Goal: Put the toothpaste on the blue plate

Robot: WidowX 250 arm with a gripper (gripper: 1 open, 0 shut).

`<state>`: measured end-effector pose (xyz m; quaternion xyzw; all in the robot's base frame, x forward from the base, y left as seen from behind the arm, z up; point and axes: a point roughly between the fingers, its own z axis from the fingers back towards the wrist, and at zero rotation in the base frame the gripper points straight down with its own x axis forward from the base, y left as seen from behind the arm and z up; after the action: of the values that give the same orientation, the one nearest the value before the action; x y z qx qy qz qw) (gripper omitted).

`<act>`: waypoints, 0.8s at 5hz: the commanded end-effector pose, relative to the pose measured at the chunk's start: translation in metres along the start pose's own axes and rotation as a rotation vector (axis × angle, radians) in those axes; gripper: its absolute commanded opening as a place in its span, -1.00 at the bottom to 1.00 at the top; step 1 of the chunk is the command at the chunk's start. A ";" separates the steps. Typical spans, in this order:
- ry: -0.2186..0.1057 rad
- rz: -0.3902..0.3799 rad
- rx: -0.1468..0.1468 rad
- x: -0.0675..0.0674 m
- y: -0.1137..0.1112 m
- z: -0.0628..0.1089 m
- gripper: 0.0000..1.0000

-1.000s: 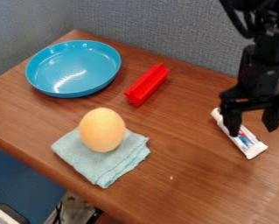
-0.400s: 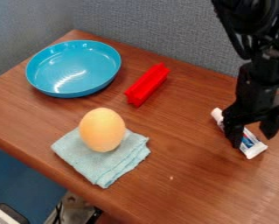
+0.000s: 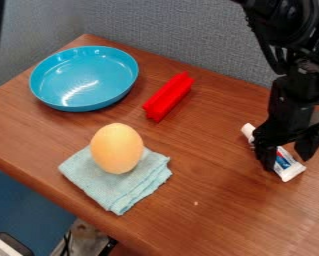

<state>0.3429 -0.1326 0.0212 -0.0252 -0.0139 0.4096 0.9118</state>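
Wide open, end effector (image 3: 285, 158) straddling the toothpaste (image 3: 290, 171) at right of the frame, apparently without any grip so far. Best to center over the tube, lower a little, close gently across its narrow width, then lift straight up.

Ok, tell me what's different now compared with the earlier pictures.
The gripper came down and toward the left of the view onto the toothpaste, its fingers now on either side of the tube, open, nothing gripped. The toothpaste, blue plate, red block, egg and teal cloth stayed put.
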 end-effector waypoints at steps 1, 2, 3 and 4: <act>-0.020 0.003 -0.020 0.004 -0.003 0.008 1.00; -0.026 0.006 -0.017 0.006 -0.002 0.007 1.00; -0.029 0.008 -0.016 0.008 -0.002 0.007 1.00; -0.031 0.009 -0.015 0.009 -0.001 0.007 1.00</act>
<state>0.3434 -0.1295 0.0177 -0.0179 -0.0179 0.4128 0.9105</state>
